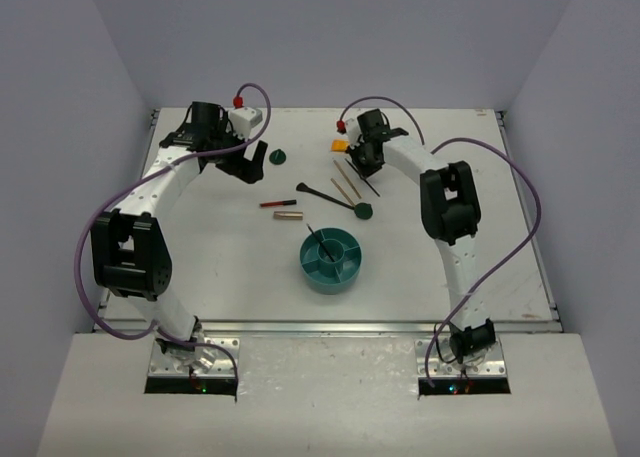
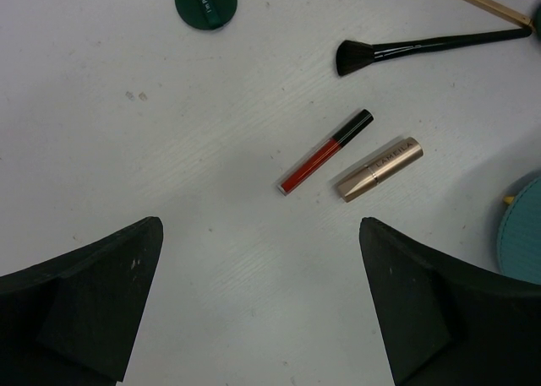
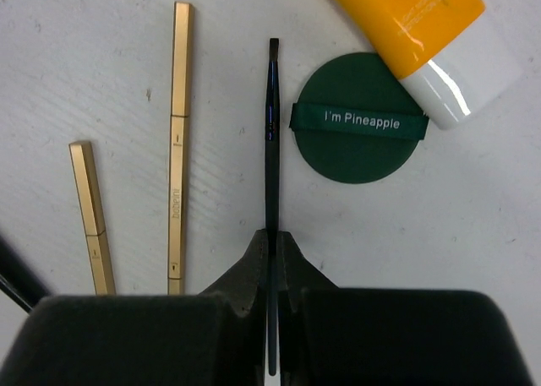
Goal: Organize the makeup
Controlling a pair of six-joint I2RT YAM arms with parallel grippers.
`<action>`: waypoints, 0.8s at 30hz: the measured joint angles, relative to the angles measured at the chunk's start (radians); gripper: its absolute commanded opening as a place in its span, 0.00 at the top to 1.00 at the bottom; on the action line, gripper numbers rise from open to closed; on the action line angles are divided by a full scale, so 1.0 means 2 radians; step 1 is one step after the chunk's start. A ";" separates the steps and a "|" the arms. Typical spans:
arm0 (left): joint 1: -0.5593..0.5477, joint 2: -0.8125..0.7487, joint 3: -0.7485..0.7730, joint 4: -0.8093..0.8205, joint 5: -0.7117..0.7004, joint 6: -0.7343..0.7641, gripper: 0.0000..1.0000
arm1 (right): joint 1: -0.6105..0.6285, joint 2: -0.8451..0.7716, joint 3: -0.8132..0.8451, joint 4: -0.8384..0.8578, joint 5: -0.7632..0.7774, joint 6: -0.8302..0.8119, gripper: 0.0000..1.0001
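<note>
Clamped between the closed fingers of the right gripper (image 3: 272, 249) is a thin black makeup brush (image 3: 271, 141), bristle tip pointing away from the wrist. Whether it rests on the white worktop (image 3: 101, 31) or hangs just above it cannot be told. Just beside the tip lies a dark green round puff (image 3: 355, 145) lettered "I'm Pineapple", and an orange-and-white tube (image 3: 414, 23) touches the puff's edge. On the brush's other side lie a long gold pencil (image 3: 177, 133) and a shorter gold pencil (image 3: 91, 217), roughly parallel to it. At the far left the left gripper (image 2: 260, 234) hovers wide open, holding nothing. Below it a red lip gloss with a black cap (image 2: 325, 152) and a gold lipstick tube (image 2: 379, 168) lie side by side, apart. Beyond them are a black fan brush (image 2: 423, 46) and a dark green round puff (image 2: 205, 2). Nearer, at mid-worktop, sits a teal round divided bowl (image 1: 312, 264) with one thin dark stick (image 1: 318, 239) in it.
</note>
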 measured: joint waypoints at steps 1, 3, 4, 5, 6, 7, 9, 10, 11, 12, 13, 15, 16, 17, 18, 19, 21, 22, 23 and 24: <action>0.000 0.000 0.000 0.000 0.000 0.000 0.00 | 0.000 -0.006 -0.008 0.002 0.000 0.001 1.00; 0.000 0.000 0.000 0.000 0.001 0.000 0.00 | 0.000 -0.018 -0.024 0.009 -0.006 0.002 1.00; 0.000 0.000 0.000 0.001 0.001 0.000 0.00 | 0.000 -0.027 -0.033 0.016 -0.010 0.004 1.00; 0.000 0.000 0.000 0.001 0.002 0.000 0.00 | 0.000 -0.038 -0.043 0.026 -0.015 0.006 1.00; 0.000 0.000 0.000 0.001 0.004 0.001 0.00 | 0.000 -0.048 -0.050 0.037 -0.019 0.008 1.00; 0.000 0.000 0.000 0.001 0.005 0.001 0.00 | 0.000 -0.059 -0.055 0.047 -0.024 0.011 1.00; 0.000 0.000 0.000 0.000 0.007 0.002 0.00 | -0.002 -0.081 -0.064 0.073 -0.032 0.017 1.00; 0.000 0.000 0.000 0.000 0.008 0.002 0.00 | -0.003 -0.093 -0.069 0.088 -0.035 0.022 1.00; 0.000 0.000 0.000 0.000 0.009 0.004 0.00 | -0.004 -0.105 -0.072 0.099 -0.038 0.025 1.00; 0.000 0.000 0.000 -0.001 0.010 0.005 0.00 | -0.005 -0.117 -0.075 0.110 -0.041 0.029 1.00; 0.000 0.000 0.000 -0.001 0.011 0.007 0.00 | -0.006 -0.132 -0.084 0.128 -0.049 0.034 1.00; 0.000 0.000 0.000 -0.002 0.013 0.009 0.00 | -0.008 -0.169 -0.112 0.170 -0.074 0.048 1.00; 0.000 0.000 0.001 -0.002 0.014 0.010 0.00 | -0.010 -0.197 -0.142 0.207 -0.095 0.059 1.00; 0.000 0.000 0.001 -0.002 0.014 0.011 0.00 | -0.011 -0.229 -0.178 0.248 -0.116 0.072 1.00; 0.000 0.000 0.001 -0.002 0.015 0.011 0.00 | -0.013 -0.262 -0.216 0.293 -0.140 0.088 1.00; 0.000 0.000 0.001 -0.002 0.017 0.012 0.00 | -0.013 -0.295 -0.253 0.340 -0.170 0.109 1.00; 0.000 0.000 0.002 -0.002 0.020 0.012 0.00 | -0.012 -0.348 -0.307 0.430 -0.232 0.149 1.00; 0.000 0.000 0.003 -0.002 0.021 0.012 0.00 | -0.010 -0.366 -0.324 0.471 -0.262 0.165 1.00; 0.000 0.000 0.004 -0.002 0.023 0.012 0.00 | -0.006 -0.382 -0.339 0.512 -0.291 0.179 1.00; 0.000 0.000 0.005 -0.002 0.025 0.012 0.00 | 0.000 -0.396 -0.356 0.550 -0.316 0.190 1.00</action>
